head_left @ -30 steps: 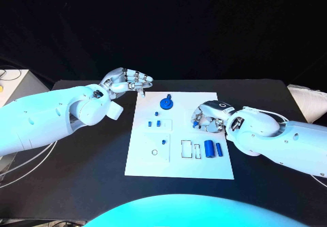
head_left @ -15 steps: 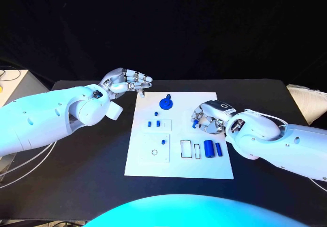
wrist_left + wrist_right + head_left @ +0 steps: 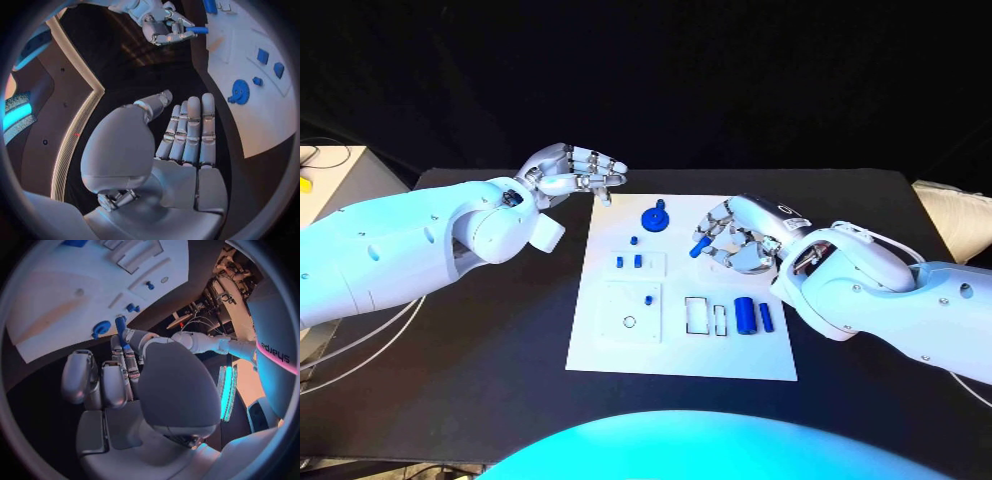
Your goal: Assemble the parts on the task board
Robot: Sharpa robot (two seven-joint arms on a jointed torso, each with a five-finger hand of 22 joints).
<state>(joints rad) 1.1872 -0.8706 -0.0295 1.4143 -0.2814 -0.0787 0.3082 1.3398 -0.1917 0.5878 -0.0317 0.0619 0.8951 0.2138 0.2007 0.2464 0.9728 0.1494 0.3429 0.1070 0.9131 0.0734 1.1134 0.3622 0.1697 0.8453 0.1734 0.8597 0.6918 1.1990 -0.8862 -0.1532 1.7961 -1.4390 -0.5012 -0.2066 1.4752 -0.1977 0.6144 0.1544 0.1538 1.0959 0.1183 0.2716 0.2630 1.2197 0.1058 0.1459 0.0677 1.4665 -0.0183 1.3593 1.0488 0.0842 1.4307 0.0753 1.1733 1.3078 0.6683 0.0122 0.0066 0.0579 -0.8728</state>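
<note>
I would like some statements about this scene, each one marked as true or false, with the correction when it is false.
1. The right hand holds a small blue part over the task board. True.
2. The left hand grips the blue gear. False: it holds nothing; its fingers are stretched out near the board's far left corner, apart from the blue gear.
3. Two blue cylinders lie side by side on the near right part of the board. True.
4. The blue gear lies off the board on the black table. False: it sits on the board, near its far edge.
</note>
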